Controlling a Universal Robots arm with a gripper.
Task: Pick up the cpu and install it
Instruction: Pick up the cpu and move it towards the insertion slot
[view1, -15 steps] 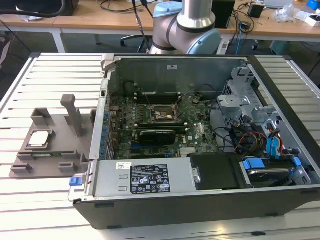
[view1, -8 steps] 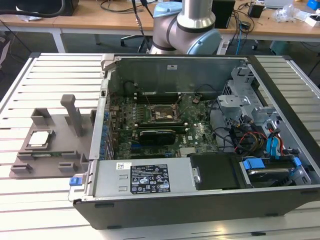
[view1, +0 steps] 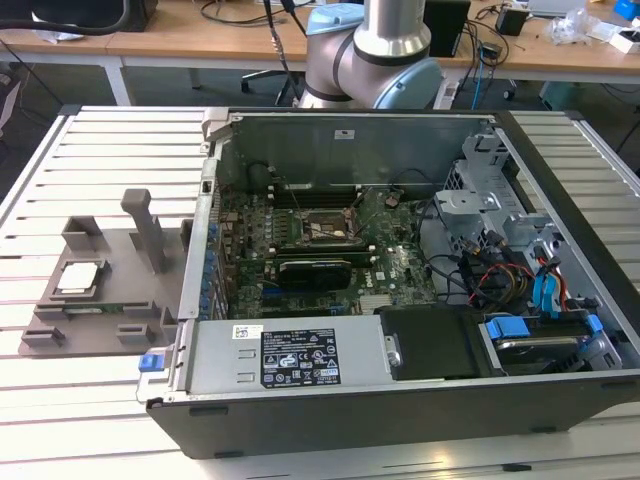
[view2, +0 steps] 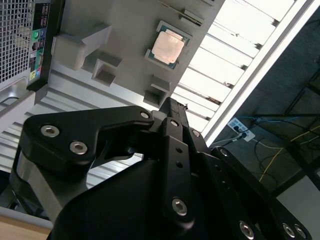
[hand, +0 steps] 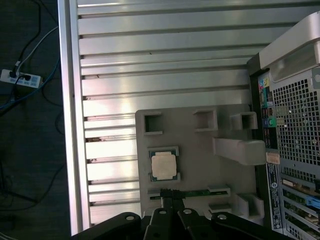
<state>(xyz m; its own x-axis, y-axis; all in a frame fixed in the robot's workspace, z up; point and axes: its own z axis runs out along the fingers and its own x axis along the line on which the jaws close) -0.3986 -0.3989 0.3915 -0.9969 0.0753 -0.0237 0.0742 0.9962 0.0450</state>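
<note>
In the exterior view you have one cpu (view1: 78, 278), one grey tray (view1: 120, 255), one open case (view1: 350, 140) and one arm (view1: 372, 50). The cpu lies flat in the tray, at nine o'clock from the case. It is well apart from the arm, which stands at twelve o'clock behind the case.

In the second wrist view you see one gripper (view2: 172, 102), its fingers pressed together and grasping nothing. The cpu (view2: 167, 47) rests metal side up in its tray (view2: 125, 25) pocket, a little way beyond the fingertips and not touching them.

In the first wrist view the clenched gripper (hand: 170, 192) points at the tray (hand: 200, 150) edge. The cpu (hand: 164, 166) lies just ahead of it, beside the case (hand: 295, 110).
</note>
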